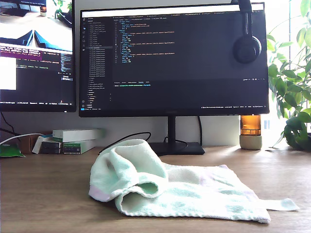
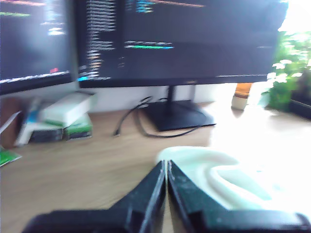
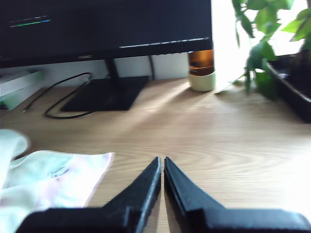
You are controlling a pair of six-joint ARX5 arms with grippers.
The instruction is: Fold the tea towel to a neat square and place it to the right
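Exterior view: tea towel point(image 1: 184, 191) lies rumpled, half-folded on desk point(image 1: 43, 194) in front of monitor stand point(image 1: 172, 145). 1st wrist view: my first gripper point(image 2: 166, 167) clenched, empty, towel just beside it. 2nd wrist view: my second gripper point(image 3: 162, 165) clenched, empty, near towel's edge.

Tea towel point(image 1: 180, 191) on desk point(image 1: 43, 194), ext. view's lower centre; monitor point(image 1: 174, 58) behind, boxes point(image 1: 73, 141) mid-left, plant point(image 1: 291, 92) at right.

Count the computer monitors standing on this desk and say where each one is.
2. The big dark monitor stands centre on its stand, with headphones hung on its top corner. The second monitor sits at the exterior view's left, cropped by the edge. More could lie outside the frame.
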